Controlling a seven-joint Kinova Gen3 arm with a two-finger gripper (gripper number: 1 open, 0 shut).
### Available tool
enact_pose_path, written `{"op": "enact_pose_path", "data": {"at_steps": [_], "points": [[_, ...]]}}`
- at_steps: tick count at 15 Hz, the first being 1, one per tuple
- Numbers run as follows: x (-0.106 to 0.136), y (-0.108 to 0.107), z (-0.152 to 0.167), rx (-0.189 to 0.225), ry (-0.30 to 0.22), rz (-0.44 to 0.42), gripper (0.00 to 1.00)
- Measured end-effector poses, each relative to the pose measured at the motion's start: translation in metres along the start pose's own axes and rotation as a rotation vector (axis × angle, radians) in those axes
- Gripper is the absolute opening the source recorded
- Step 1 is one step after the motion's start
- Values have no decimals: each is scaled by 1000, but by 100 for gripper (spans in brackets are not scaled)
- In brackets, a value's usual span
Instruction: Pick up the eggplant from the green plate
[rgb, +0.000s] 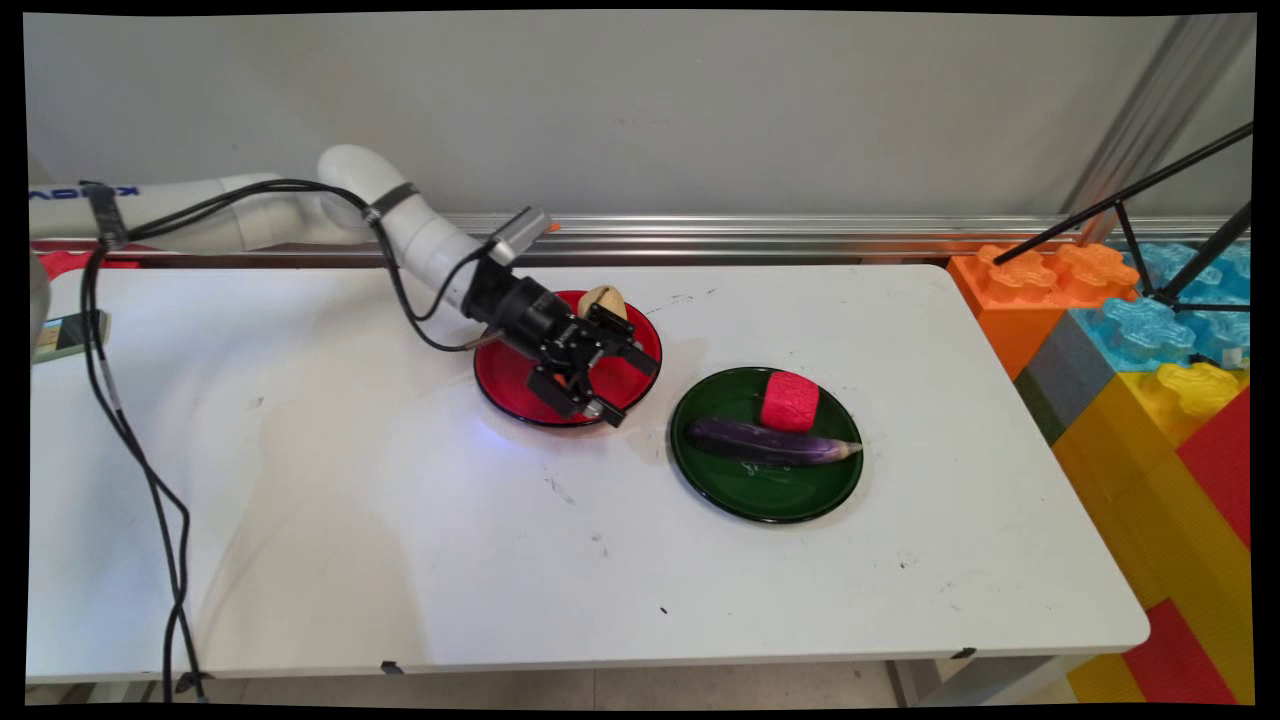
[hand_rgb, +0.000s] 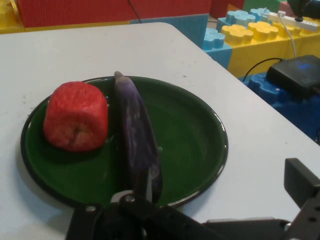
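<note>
White robot arm reaches in from the left, w/ its black tool (rgb: 605, 385) hanging low over a red plate (rgb: 510, 375) on the white table (rgb: 350, 480). The tool's two fingers stand apart, nothing between them; one finger (hand_rgb: 300, 182) shows at the right of the hand view, clear of any object.

Just behind the tool, on the far rim of the red plate, sits a tan, rounded item (rgb: 602, 300), prob. a potato or bread roll; can't tell which. It isn't touched by the tool.

The tool tilts toward a green plate (rgb: 800, 495) just beyond its tips, which is why the hand view looks straight at that plate. On it lie a purple eggplant (rgb: 770, 445) and a red, blocky fruit (rgb: 790, 400), poss. a strawberry-like toy. The two lie side by side, touching or nearly so. The eggplant lies lengthwise across the plate's middle, one end pointing at the tool in the hand view; the red fruit is to its left there.

Beyond the table's edge, past the green plate, big coloured building blocks (rgb: 1150, 380) are stacked like a wall.
</note>
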Motion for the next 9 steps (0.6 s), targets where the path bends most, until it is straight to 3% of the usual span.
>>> {"op": "enact_pose_path", "data": {"at_steps": [9], "points": [[2,-18,38,-20,-25,37,100]]}}
